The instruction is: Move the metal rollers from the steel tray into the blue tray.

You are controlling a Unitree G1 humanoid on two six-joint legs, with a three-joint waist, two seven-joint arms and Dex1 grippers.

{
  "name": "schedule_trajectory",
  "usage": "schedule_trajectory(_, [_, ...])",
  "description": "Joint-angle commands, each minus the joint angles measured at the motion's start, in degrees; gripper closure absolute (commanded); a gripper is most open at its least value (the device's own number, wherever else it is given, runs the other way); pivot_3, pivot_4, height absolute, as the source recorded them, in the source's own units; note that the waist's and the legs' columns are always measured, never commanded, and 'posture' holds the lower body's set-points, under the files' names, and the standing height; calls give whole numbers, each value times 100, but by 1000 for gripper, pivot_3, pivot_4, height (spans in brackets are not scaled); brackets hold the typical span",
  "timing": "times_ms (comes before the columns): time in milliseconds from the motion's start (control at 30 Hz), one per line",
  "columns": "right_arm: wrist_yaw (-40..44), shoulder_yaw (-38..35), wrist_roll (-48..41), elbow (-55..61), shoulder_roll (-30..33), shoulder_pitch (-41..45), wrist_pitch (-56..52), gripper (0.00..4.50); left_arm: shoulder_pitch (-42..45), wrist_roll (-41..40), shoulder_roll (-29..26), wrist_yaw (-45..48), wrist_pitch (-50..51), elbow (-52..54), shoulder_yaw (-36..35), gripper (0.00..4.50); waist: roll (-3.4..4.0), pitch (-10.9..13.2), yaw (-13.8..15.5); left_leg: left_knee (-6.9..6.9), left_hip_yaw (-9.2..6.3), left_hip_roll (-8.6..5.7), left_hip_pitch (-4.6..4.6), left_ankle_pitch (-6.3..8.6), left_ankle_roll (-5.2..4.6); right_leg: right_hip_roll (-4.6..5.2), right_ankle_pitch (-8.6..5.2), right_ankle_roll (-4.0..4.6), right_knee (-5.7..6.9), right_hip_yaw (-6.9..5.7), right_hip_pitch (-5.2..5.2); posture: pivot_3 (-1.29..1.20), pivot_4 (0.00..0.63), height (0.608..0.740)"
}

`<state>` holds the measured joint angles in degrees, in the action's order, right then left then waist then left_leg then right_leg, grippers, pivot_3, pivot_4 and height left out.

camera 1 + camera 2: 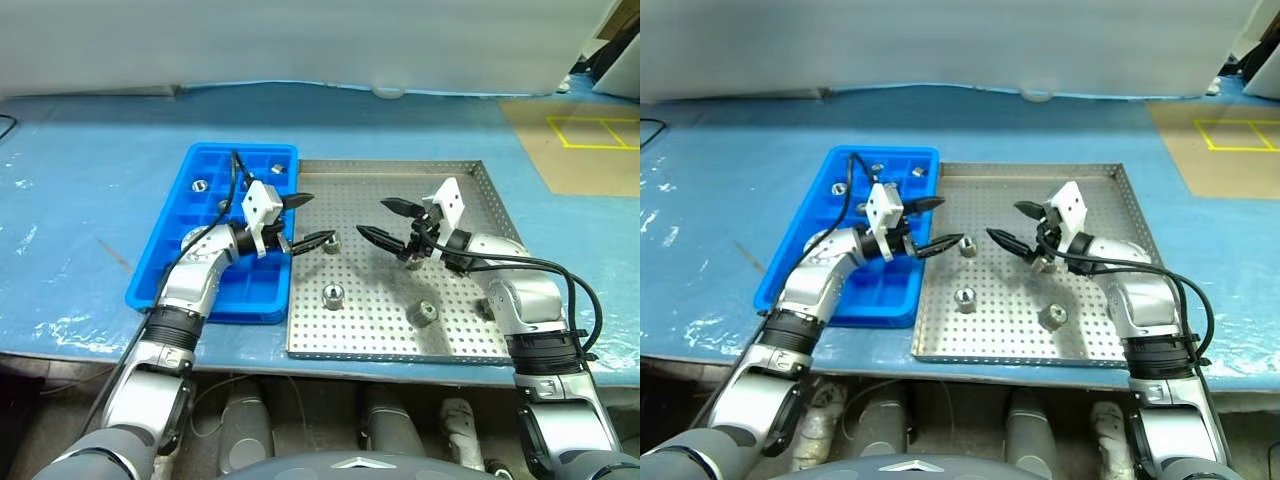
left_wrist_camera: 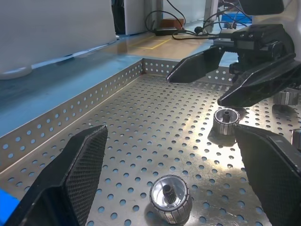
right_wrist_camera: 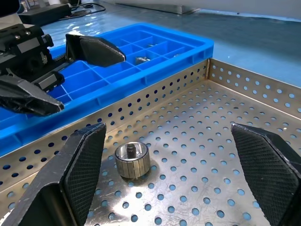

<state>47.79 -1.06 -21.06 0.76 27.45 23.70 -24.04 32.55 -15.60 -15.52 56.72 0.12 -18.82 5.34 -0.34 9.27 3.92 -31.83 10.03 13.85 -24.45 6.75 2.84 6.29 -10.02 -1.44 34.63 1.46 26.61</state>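
Five metal rollers (image 1: 333,295) lie in the steel tray (image 1: 470,345), others in the blue tray (image 1: 170,262); left hand (image 1: 306,220) and right hand (image 1: 385,220) face each other, both spread, empty.

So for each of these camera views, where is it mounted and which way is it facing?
Head views: on the head, looking forward and down at the steel tray and blue tray; both arms show, left gripper and right gripper open.
Left wrist view: along the left gripper's own fingers across the steel tray toward the right gripper.
Right wrist view: along the right gripper's own fingers toward the blue tray and left gripper.
Shared: both wrist views show one roller between the grippers.
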Motion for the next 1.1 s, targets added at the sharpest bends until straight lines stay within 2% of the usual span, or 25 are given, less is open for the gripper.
schedule_trajectory(33, [-45,-99,25,98,63,22,164,17,141,23,2,37,-164,-31,-8,0,0,0,0,0,0,0,0,0,0,0,0,0,0,0,0,-67,150,740])
schedule_trajectory(1100, [-464,-201,165,260,142,-198,327,17,578,248,133,334,-223,-738,147,0,0,0,-5,-1,0,-1,-1,0,0,0,0,1,0,0,-1,-142,150,740])
